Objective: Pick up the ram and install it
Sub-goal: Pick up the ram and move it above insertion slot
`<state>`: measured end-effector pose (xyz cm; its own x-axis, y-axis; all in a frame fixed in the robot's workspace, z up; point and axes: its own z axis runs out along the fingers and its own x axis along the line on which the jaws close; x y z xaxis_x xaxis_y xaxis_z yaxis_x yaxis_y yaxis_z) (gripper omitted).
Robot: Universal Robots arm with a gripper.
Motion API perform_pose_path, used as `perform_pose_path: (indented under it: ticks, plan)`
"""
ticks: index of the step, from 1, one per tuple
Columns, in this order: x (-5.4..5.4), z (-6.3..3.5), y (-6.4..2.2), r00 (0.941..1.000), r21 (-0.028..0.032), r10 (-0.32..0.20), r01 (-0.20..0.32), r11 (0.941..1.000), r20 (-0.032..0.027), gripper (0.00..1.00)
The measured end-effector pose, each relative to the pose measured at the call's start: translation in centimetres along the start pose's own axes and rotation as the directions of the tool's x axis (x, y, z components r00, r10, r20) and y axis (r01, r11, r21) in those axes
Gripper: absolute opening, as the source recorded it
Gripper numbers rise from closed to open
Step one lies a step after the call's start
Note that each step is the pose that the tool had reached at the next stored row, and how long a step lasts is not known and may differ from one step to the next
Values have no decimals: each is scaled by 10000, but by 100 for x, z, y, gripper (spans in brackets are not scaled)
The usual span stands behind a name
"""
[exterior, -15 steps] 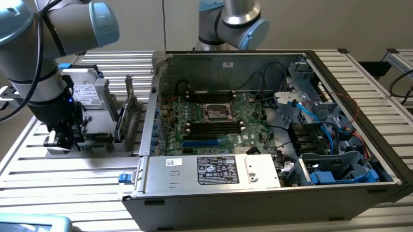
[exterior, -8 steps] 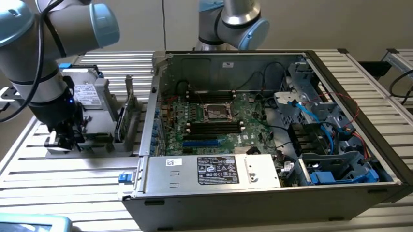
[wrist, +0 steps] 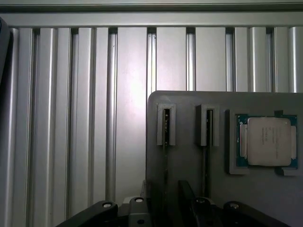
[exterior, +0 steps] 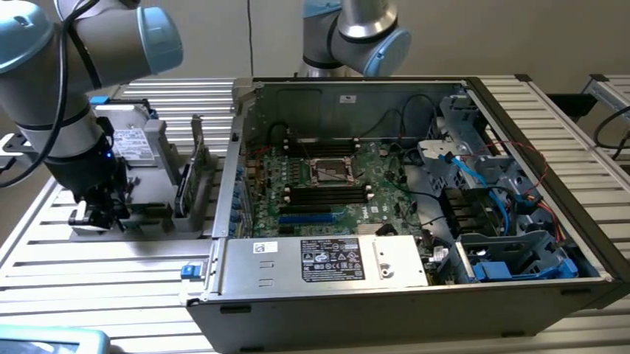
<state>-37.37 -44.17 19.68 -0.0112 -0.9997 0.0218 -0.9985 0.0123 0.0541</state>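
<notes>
Two rams stand on edge in slots of a grey holder (wrist: 189, 161). In the wrist view one ram (wrist: 165, 124) runs as a thin dark strip down between my gripper's (wrist: 164, 191) two dark fingers. The second ram (wrist: 207, 124) stands parallel to it, one slot over. The fingers (wrist: 186, 193) stand on either side of the first ram with a small gap showing, so the gripper is open. In the exterior view my gripper (exterior: 94, 214) hangs low over the holder (exterior: 158, 214) at the exterior view's left, beside the open computer case (exterior: 414, 295). The motherboard (exterior: 325, 184) lies inside with its black slots (exterior: 325, 195).
A processor chip (wrist: 268, 141) lies in a recess of the holder beside the rams. Upright cards (exterior: 187, 184) stand in the holder between my arm and the case wall. A second arm (exterior: 355, 37) stands behind the case. The table (wrist: 94, 118) is ribbed aluminium.
</notes>
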Motion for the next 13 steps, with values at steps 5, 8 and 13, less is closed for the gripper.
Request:
perform_pose_path:
  ticks: [5,8,13]
  plan:
    - [0,0,0,10000,0,0,0,10000,-1,16]
    - [0,0,2,10000,-1,0,0,10000,0,14]
    - [1,-54,20,10000,2,0,0,10000,2,14]
